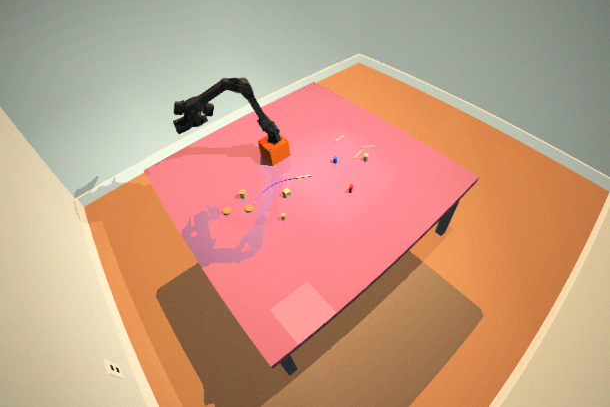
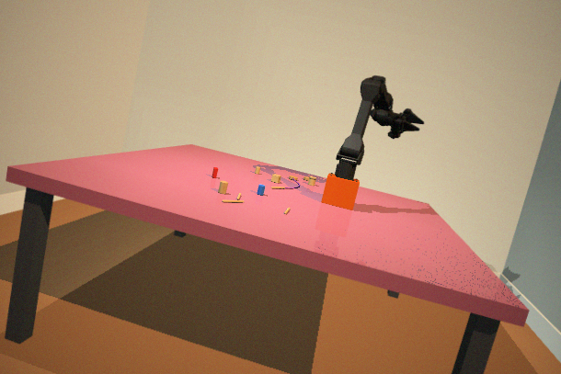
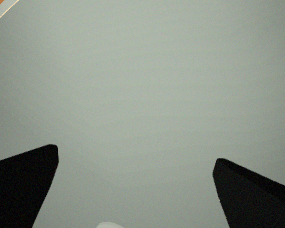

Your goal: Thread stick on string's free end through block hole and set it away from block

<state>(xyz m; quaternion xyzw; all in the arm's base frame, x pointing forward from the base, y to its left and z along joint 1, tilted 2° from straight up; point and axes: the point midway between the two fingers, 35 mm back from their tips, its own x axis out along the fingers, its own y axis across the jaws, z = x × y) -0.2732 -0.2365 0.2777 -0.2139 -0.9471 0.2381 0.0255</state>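
The wooden stick (image 1: pixel 303 177) (image 2: pixel 278 187) on the purple string's free end lies flat on the table. The string (image 1: pixel 272 183) (image 2: pixel 298 185) curves from it to a round wooden button (image 1: pixel 249 208) (image 2: pixel 293 178). The wooden block (image 1: pixel 286 193) (image 2: pixel 276 178) stands on the table beside the string, which runs around it, apart from it. A dark spot on one side looks like its hole. My gripper (image 1: pixel 176 117) (image 2: pixel 420 126) (image 3: pixel 138 162) is open and empty, high up and far from the stick and block. The wrist view shows only wall between the fingers.
A second button (image 1: pixel 227 211), a wooden cylinder (image 1: pixel 242 194) and a small wooden piece (image 1: pixel 283 216) are near the block. A blue piece (image 1: pixel 335 159), a red piece (image 1: pixel 351 188), another wooden cylinder (image 1: pixel 366 157) and loose sticks (image 1: pixel 339 138) (image 2: pixel 233 201) lie farther off. The orange base (image 1: pixel 274 151) stands behind.
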